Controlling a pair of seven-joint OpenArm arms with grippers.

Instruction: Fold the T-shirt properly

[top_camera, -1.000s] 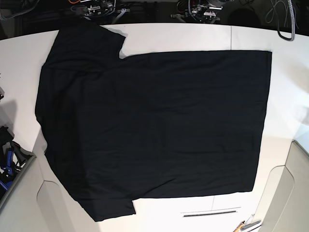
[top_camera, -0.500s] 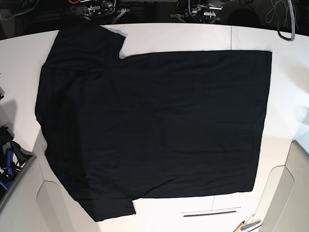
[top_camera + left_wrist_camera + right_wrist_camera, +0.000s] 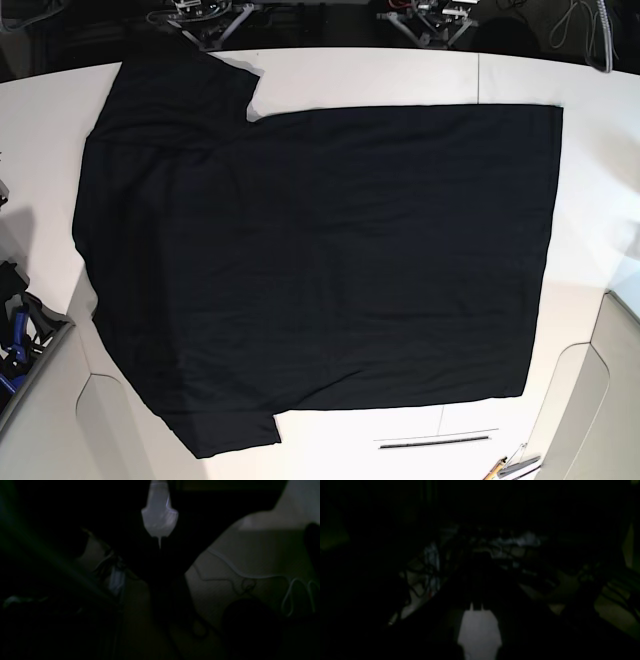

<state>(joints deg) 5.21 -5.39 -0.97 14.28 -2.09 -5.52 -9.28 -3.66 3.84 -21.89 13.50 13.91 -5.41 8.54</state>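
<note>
T-shirt point(image 3: 320, 270) spread flat on worktop point(image 3: 400, 75), ready for folding; both tools beyond T-shirt's far edge, clamped narrow, empty.

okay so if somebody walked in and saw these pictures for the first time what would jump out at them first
First, the big black T-shirt, spread flat with its plain side up, covering most of the white table; its collar end and sleeves lie toward the base view's left. Next, how dark both wrist views are: they show little beyond dim shapes. Small extras sit at the edges: something blue at the left border and pen-like items at the bottom right.
</note>
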